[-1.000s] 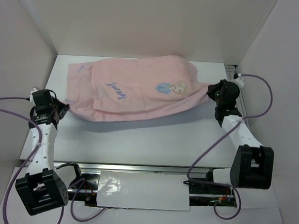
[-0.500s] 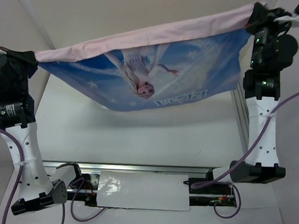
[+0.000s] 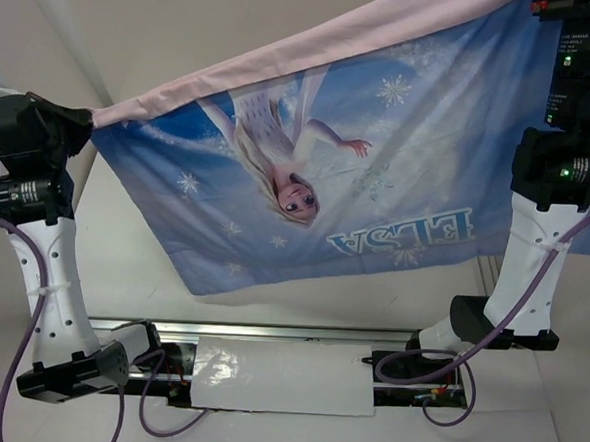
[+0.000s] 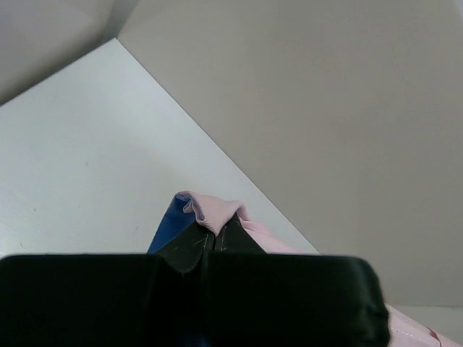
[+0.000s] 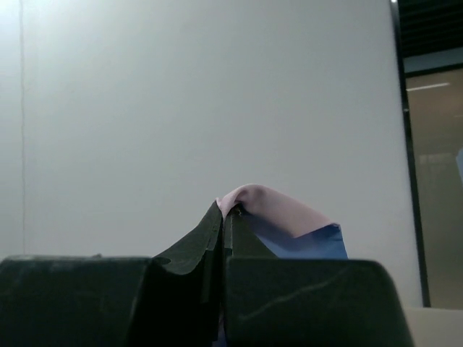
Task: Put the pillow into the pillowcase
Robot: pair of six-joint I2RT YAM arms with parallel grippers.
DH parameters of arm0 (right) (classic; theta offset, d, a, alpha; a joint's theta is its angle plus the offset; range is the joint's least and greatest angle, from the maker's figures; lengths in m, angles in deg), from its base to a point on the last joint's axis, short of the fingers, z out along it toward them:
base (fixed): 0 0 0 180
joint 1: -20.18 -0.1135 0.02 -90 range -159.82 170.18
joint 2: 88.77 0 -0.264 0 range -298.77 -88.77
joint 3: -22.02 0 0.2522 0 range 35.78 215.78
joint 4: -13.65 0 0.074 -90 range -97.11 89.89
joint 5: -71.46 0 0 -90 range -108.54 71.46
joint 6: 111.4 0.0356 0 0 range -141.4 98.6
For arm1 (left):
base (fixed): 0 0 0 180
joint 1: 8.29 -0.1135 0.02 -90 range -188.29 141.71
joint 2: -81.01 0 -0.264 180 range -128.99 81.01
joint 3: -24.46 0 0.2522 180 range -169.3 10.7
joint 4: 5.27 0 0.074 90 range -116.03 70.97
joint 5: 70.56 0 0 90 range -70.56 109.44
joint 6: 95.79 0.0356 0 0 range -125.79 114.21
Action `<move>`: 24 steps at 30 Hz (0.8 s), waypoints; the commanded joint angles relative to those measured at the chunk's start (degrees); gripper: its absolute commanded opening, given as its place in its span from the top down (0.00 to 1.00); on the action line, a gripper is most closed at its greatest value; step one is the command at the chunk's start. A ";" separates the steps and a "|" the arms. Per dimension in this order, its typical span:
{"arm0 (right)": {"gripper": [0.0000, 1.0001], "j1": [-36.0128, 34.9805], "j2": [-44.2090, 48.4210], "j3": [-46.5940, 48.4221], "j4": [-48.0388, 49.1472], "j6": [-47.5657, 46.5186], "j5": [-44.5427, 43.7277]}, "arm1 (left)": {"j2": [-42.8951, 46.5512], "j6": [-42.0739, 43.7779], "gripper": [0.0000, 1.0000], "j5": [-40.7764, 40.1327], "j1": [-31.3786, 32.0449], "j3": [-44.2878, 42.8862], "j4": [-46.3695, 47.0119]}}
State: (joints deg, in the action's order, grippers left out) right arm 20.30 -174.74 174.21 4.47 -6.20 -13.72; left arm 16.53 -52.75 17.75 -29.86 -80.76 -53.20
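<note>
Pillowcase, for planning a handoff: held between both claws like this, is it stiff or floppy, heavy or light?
Likely very floppy: the pillowcase sags between the left claw and right claw and drapes freely below. Probably light, since a small corner pinch at each end carries it. A tug might pull it free, with so little fabric gripped.

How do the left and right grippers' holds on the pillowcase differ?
The left gripper pinches its corner lower than the right gripper, so the pillowcase hangs slanted. In the wrist views, blue shows left of the pink fold at the left gripper, right of it at the right gripper. Both are shut on fabric.
</note>
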 commanded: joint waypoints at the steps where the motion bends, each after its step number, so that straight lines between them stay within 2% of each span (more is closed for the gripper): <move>1: 1.00 1.81 0.81 7.10 14.05 -4.74 -7.74 | -4.50 1.52 1.00 -9.84 -4.10 5.40 -1.53; 2: 1.00 1.81 0.81 7.12 14.05 -4.74 -4.50 | -6.25 2.39 1.00 -6.25 -4.10 5.94 -1.51; 3: 1.00 1.81 0.81 6.25 14.05 -2.83 3.97 | -6.26 2.22 1.00 -2.21 -4.10 6.55 -1.51; 5: 1.00 1.81 2.47 1.86 14.58 0.86 14.55 | -4.08 0.74 1.00 -2.87 -3.57 10.58 3.54; 6: 1.00 1.20 3.26 -0.16 14.58 4.10 19.48 | -1.54 -0.14 1.00 -4.18 -4.44 14.17 4.98; 7: 1.00 0.68 4.57 -2.96 14.58 5.09 26.75 | -1.52 -1.28 1.00 -5.06 -6.02 14.20 4.99; 8: 1.00 0.67 5.37 -3.51 13.36 5.10 29.78 | -2.21 -1.29 1.00 -5.07 -6.04 13.51 4.99; 10: 1.00 0.67 8.09 -6.75 14.12 4.58 29.91 | -6.06 0.45 1.00 -2.89 -6.04 8.09 0.17; 11: 1.00 0.67 10.02 -13.30 17.10 4.57 24.07 | -6.09 0.47 1.00 -2.88 -6.04 8.05 -0.54; 12: 1.00 0.67 13.69 -15.45 18.17 6.40 14.35 | -6.09 0.47 1.00 -3.57 -6.04 8.05 -0.54; 13: 1.00 0.67 14.68 -17.12 18.18 6.42 -6.63 | -6.09 -0.06 1.00 -5.23 -6.04 10.58 0.94; 14: 1.00 0.06 14.69 -17.66 19.84 6.42 -15.45 | -5.48 -0.06 1.00 -6.12 -6.04 11.47 0.95; 15: 1.00 -0.55 13.91 -16.80 22.55 5.20 -19.98 | -5.47 -0.06 1.00 -6.13 -6.04 12.18 0.95; 16: 1.00 -1.60 11.90 -13.74 20.32 1.97 -22.03 | -5.47 -0.06 1.00 -6.65 -6.04 12.71 0.95; 17: 1.00 -2.31 9.19 -2.40 15.86 1.94 -17.70 | -6.34 -0.06 1.00 -7.35 -6.04 12.71 -0.01; 18: 1.00 -2.32 2.63 3.37 8.50 1.24 -12.17 | -6.96 0.46 1.00 -6.75 -6.04 13.23 -0.02; 19: 1.00 -2.32 0.04 7.51 7.04 1.76 -5.15 | -7.58 0.99 1.00 -4.66 -6.04 13.24 -0.63; 20: 1.00 -1.27 -1.37 9.21 7.89 2.98 9.36 | -7.06 2.38 1.00 0.93 -6.04 13.85 2.24; 21: 1.00 -0.22 -1.39 7.75 9.29 4.47 14.03 | -6.18 3.01 1.00 2.64 -3.51 14.55 4.71; 23: 1.00 3.20 0.62 3.80 17.37 7.64 21.08 | -3.11 3.01 1.00 -0.83 -1.47 15.35 7.62; 24: 1.00 7.13 2.20 -1.53 18.96 10.17 19.45 | -3.10 2.14 1.00 -1.72 -1.47 14.48 6.24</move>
State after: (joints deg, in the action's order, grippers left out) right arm 20.49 -177.85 174.65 4.75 0.97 5.71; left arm 12.31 -53.75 25.44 -31.10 -66.82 -49.11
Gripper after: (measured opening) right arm 0.011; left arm 0.037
